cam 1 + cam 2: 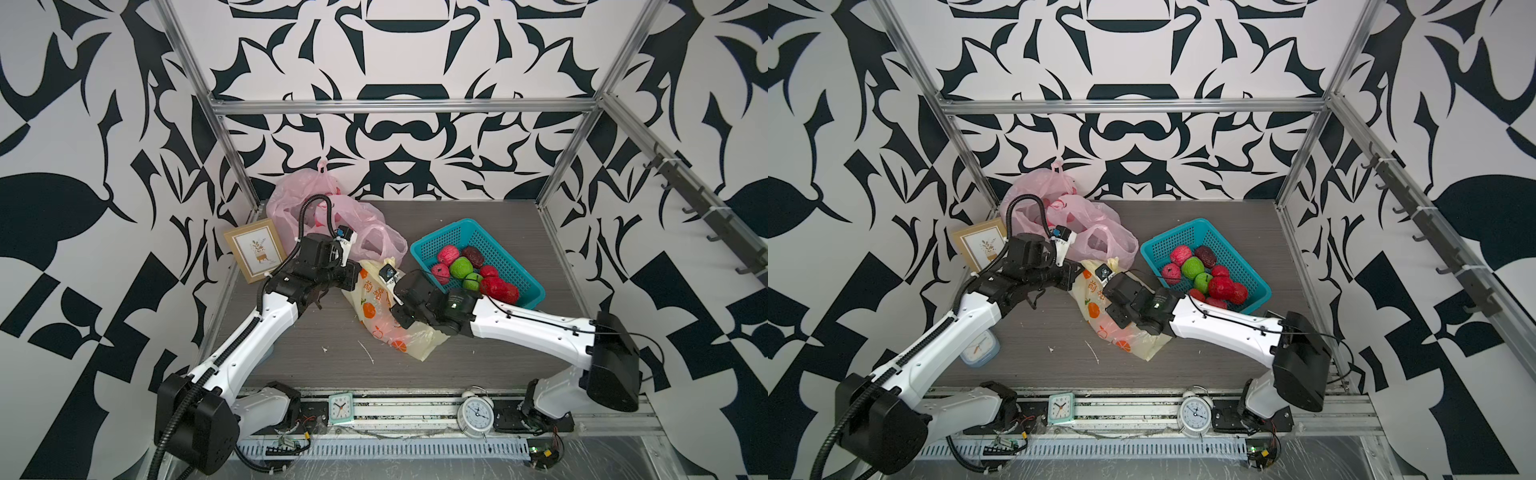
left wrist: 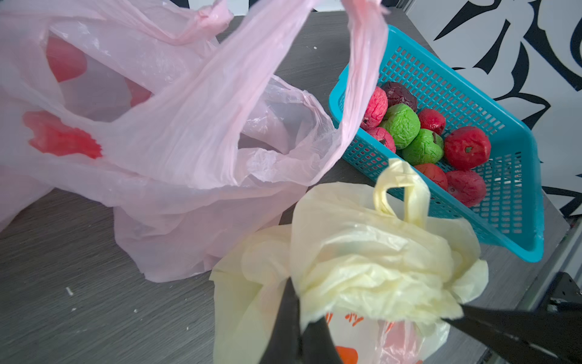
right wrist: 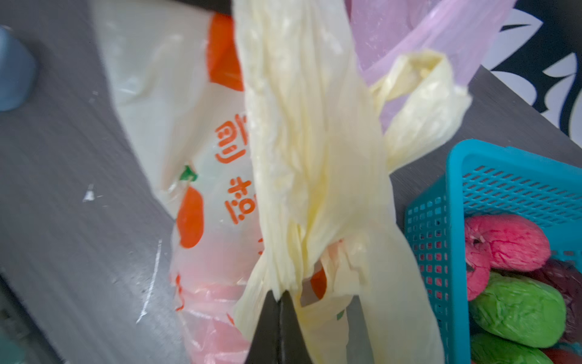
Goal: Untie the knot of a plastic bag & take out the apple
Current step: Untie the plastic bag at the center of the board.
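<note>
A cream plastic bag (image 1: 376, 316) printed with oranges lies mid-table between both arms, also in a top view (image 1: 1100, 320). Its neck is bunched into crumpled folds (image 2: 378, 277), with a handle loop (image 2: 400, 189) sticking up; I cannot tell whether the knot still holds. My left gripper (image 2: 299, 305) is shut on the plastic at the edge of that bunch. My right gripper (image 3: 280, 294) is shut on a long cream strip of the bag (image 3: 315, 157), which runs taut away from it. The apple shows only as a pink-red blur (image 3: 214, 299) through the bag's wall.
A teal basket (image 1: 515, 266) holding several wrinkled red and green apples stands right of the bag, close to the right arm. Pink plastic bags (image 1: 332, 216) pile up at the back left beside a picture frame (image 1: 255, 249). Two clocks (image 1: 341, 408) (image 1: 476, 411) stand on the front rail.
</note>
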Action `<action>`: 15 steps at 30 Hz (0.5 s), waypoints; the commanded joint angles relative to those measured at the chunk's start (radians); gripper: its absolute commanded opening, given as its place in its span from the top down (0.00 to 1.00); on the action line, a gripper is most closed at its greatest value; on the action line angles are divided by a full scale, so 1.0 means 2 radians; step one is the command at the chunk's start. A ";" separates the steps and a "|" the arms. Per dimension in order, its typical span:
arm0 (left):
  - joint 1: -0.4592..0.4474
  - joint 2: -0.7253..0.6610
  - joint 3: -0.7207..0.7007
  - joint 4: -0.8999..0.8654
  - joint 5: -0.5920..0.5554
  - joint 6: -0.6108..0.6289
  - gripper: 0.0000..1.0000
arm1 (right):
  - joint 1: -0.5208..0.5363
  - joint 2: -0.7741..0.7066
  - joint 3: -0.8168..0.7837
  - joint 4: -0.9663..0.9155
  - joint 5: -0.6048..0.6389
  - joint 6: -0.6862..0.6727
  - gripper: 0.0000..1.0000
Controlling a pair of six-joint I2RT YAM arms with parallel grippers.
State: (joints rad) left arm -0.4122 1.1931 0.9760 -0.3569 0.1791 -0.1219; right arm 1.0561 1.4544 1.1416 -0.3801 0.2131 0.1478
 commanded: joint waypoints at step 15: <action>0.057 0.106 0.100 0.028 -0.009 -0.003 1.00 | -0.005 -0.115 -0.059 -0.103 -0.291 -0.027 1.00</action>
State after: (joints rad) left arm -0.3138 1.3834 1.1370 -0.3435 0.1516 -0.1299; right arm 1.0466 1.2427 1.0298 -0.5503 -0.2386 0.1013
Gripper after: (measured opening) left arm 0.043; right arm 0.044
